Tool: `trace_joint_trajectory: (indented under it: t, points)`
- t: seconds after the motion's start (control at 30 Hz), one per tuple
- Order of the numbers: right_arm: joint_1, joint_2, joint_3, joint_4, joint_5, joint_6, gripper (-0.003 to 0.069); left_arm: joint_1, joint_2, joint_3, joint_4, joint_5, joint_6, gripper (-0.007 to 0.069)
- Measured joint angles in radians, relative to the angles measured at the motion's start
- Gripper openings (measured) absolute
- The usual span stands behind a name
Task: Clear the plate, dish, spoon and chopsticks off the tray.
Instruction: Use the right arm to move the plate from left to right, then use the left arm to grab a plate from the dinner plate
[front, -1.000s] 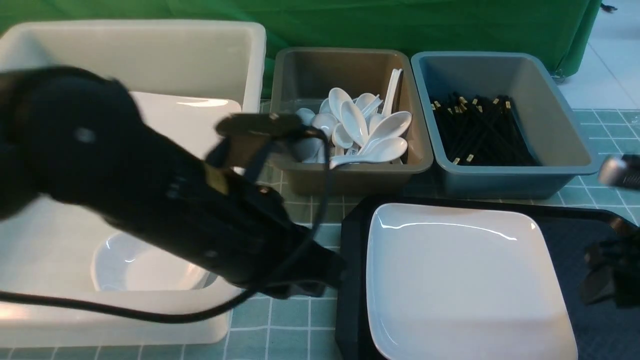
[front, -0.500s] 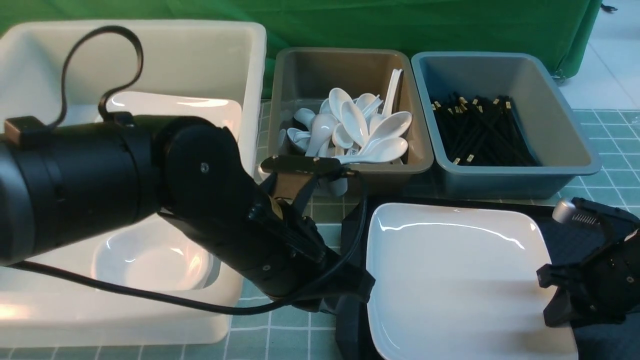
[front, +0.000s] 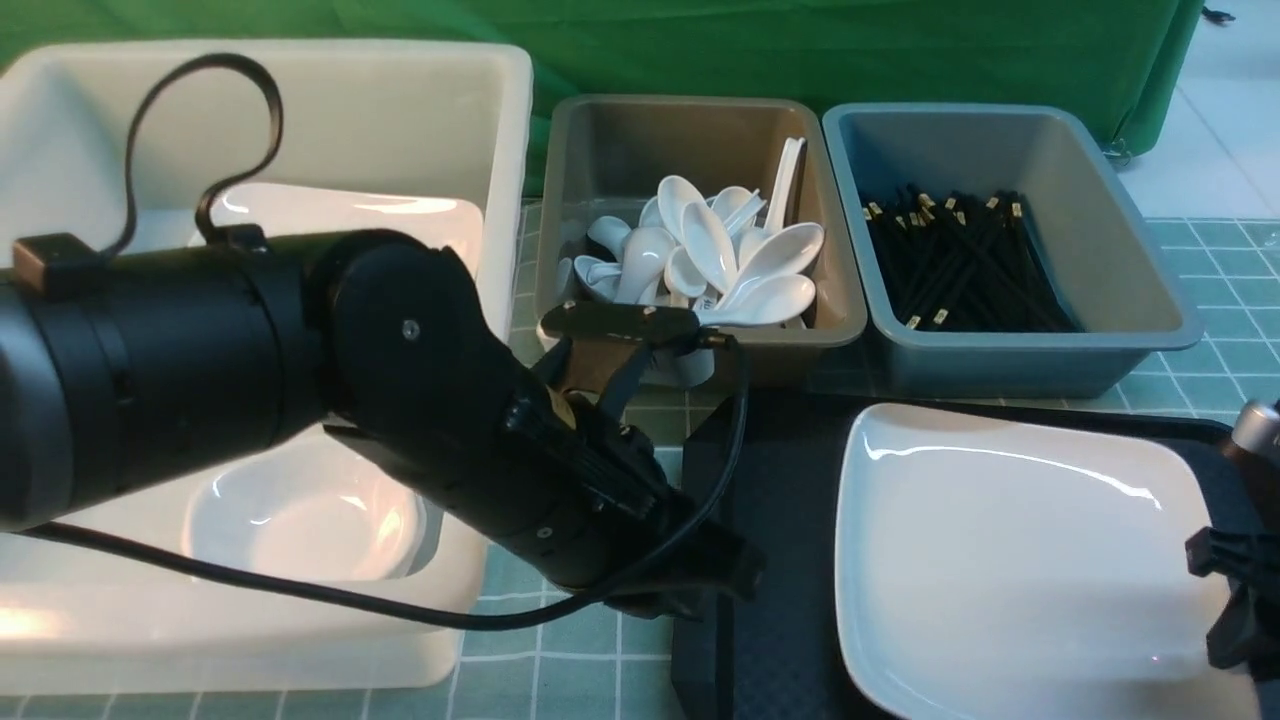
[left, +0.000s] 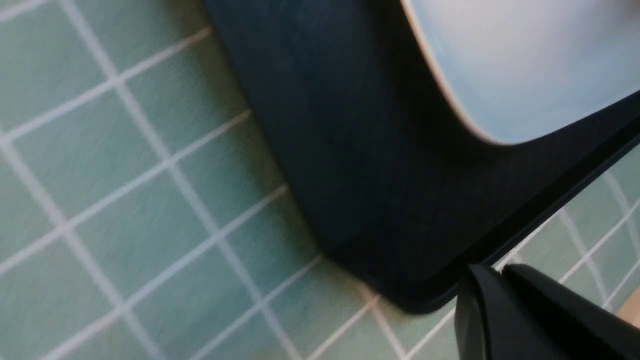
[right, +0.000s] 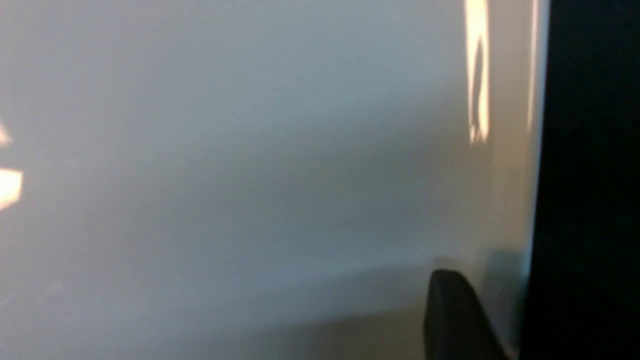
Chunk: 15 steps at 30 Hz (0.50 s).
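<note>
Plate: the plate (front: 1010, 560) is sitting on the right part of the tray (front: 780, 500). Its left edge is standing well in from the tray's left rim. Its right edge is running under the right hand at the border of the front view. I cannot tell whether it is lying flat or tipped.
Tray: it is lying on the desk (front: 590, 660), and its far rim is coming close to the fronts of the two smaller tubs.
Left hand: the left hand (front: 715, 585) is hovering at the tray's near left corner with its fingers (left: 525, 320) pressed together and nothing between them. The wrist view is showing them just outside the clipped corner, over the desk.
Right hand: the right hand (front: 1238, 600) is reaching in at the plate's right edge. One finger (right: 450, 320) is showing over the white surface near the rim. I cannot tell whether the hand is spread or pinching the plate.
Open room: a bare strip of tray is lying between the left rim and the plate, and the left arm is crossing low in front of the white tub.
Tubs: the big white tub (front: 505, 130) on the left is holding a square plate (front: 350, 215) and a round white bowl (front: 300, 520). The brown-grey tub (front: 560, 200) is holding a pile of spoons (front: 720, 250). The blue-grey tub (front: 1130, 250) is holding a bundle of chopsticks (front: 950, 265).
</note>
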Motion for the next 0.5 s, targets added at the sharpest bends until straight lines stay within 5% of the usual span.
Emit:
trace_joint_trajectory:
  t: [0.13, 0.23, 0.5]
  points:
    - [0.002, -0.014, -0.003, -0.017, 0.043, -0.025, 0.0612, -0.082, 0.035, -0.006, -0.018, -0.103, 0.05, 0.0104]
    - [0.002, -0.053, -0.017, -0.02, 0.103, -0.05, 0.0665, -0.137, 0.093, -0.031, -0.02, -0.119, 0.049, 0.021]
    - [0.002, -0.322, -0.021, -0.021, 0.16, -0.056, 0.0517, -0.169, 0.308, -0.214, 0.01, -0.079, -0.068, 0.0517]
